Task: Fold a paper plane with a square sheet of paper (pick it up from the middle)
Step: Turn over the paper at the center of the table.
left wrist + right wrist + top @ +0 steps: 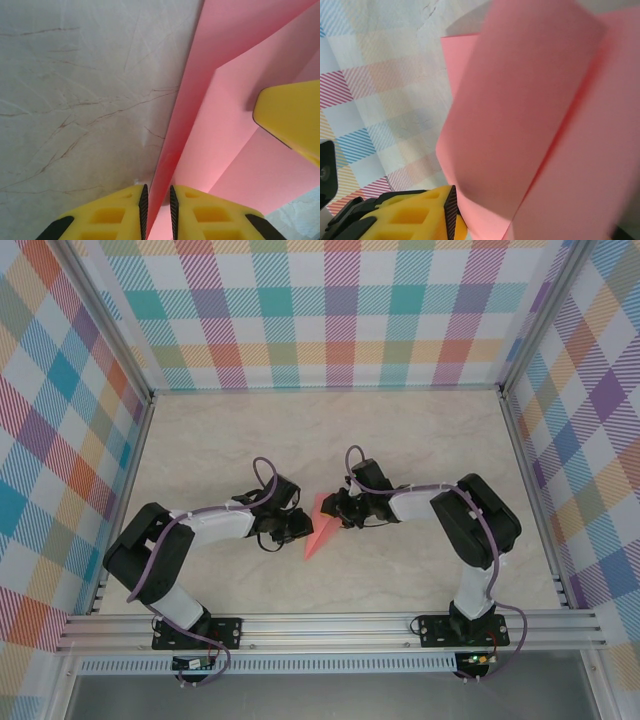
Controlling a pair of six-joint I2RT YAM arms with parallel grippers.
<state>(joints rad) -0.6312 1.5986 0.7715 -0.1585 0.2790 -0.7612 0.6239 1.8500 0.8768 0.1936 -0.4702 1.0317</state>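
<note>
Cream, marble-veined table [430, 440] inside pastel plaid walls [330, 310] — folded pink paper [317, 532] at mid-table, its edge between the left gripper's parted fingers; whether the right gripper [338, 508] holds it cannot be told.

Hidden behind folded paper [530, 130]: one of right fingers [415, 215]. Blurred there, cropped top and right. Masked from above at upper end by left gripper [297, 528], right gripper [340, 509]. Unreadable: right grip.

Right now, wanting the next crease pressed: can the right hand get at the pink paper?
Likely yes: the right hand sits at the paper, nothing between; left hand's fingers stand apart around its fold.
</note>
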